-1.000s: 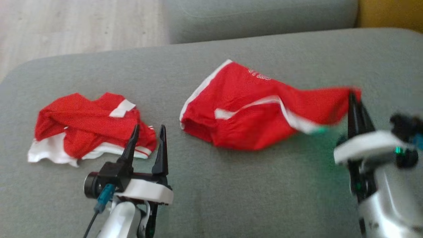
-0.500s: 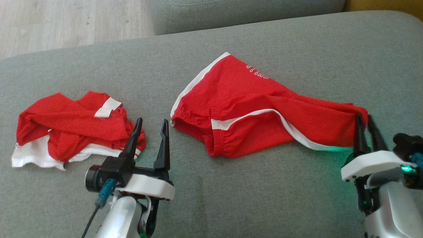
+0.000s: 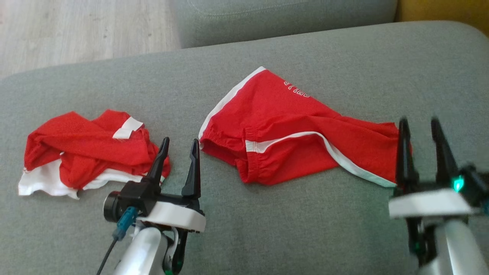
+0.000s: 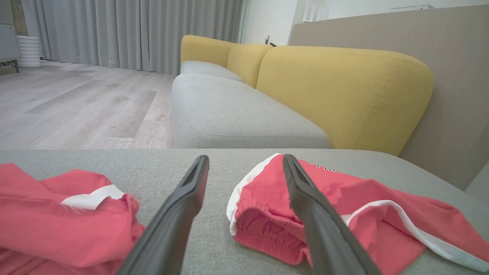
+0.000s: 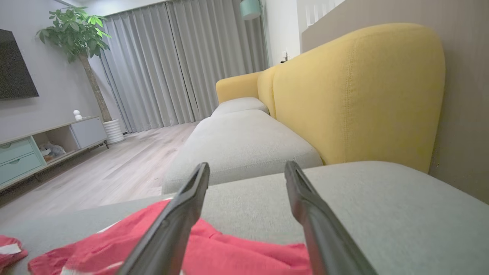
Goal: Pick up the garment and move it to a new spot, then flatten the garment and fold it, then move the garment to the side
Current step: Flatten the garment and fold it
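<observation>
Now, my left tool (image 3: 180, 140) and right tool (image 3: 418, 122) both gape empty at either end of the red shorts (image 3: 282, 130), rumpled on the middle of the sofa cushion (image 3: 267, 229), and a sloppy left grab might snag the crumpled red garment (image 3: 84, 149) further left.

Both arms reach forward, the left gripper (image 3: 179, 147) and right gripper (image 3: 419, 128) each empty with fingers spread apart.

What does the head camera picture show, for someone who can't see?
On a grey sofa cushion, red shorts with white trim lie spread between the robot's open left hand and open right hand. A crumpled red and white garment lies further left.
</observation>
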`<state>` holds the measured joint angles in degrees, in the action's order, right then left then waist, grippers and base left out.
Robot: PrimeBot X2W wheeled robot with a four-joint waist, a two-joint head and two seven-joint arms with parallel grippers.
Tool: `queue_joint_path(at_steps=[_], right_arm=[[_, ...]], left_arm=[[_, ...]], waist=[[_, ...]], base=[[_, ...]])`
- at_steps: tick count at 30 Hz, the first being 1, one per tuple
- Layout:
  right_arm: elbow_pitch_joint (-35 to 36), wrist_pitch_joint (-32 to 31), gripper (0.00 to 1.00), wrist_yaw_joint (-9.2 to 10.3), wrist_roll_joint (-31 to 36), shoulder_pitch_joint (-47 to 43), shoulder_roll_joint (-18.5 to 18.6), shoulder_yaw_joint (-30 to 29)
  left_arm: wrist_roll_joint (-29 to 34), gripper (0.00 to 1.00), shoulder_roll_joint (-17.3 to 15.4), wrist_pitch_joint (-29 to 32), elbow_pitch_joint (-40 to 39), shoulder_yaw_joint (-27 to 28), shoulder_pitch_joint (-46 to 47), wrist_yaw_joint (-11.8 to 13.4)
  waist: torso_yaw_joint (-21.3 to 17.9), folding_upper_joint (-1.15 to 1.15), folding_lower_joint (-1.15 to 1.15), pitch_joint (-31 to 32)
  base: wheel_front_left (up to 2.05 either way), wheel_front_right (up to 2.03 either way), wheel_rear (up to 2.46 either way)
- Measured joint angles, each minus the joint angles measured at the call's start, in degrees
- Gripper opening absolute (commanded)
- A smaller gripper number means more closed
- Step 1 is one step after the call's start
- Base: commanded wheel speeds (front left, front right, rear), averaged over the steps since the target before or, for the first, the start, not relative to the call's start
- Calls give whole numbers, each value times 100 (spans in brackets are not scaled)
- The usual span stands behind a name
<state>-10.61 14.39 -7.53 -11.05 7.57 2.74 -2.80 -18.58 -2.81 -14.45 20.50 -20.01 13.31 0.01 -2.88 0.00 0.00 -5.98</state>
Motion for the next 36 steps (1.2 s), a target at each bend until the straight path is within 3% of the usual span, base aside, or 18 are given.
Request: queue_joint_path(at_steps=[5,11,19,24,32,36], right_arm=[[304,-1,100,0,-47,-784,-9,37],[398,0,100,0,-47,-744,-11,66],[361,0,100,0,-49,-698,-13,197],[332,0,100,0,-107,-659,-13,232],[331,0,100,0,-208,-459,-14,294],[331,0,100,0,-208,-459,-14,274]], left_arm=[[-132,100,-1,0,5,-89,-1,9],[-505,100,-1,45,233,-524,123,-1],[-1173,100,-2,791,569,-1162,548,-159],[-1501,100,0,1193,803,-1486,789,-123],[-1580,100,-1,1244,1220,-1519,1292,46],[-1582,100,3,1245,1351,-1547,1380,-8]], waist=[[-17,0,0,80],[-49,0,0,51],[-165,0,0,-97],[-316,0,1,-249],[-612,0,1,-511],[-702,0,1,-589]], base=[[0,0,0],[0,0,0],[0,0,0],[0,0,0],[0,0,0],[0,0,0]])
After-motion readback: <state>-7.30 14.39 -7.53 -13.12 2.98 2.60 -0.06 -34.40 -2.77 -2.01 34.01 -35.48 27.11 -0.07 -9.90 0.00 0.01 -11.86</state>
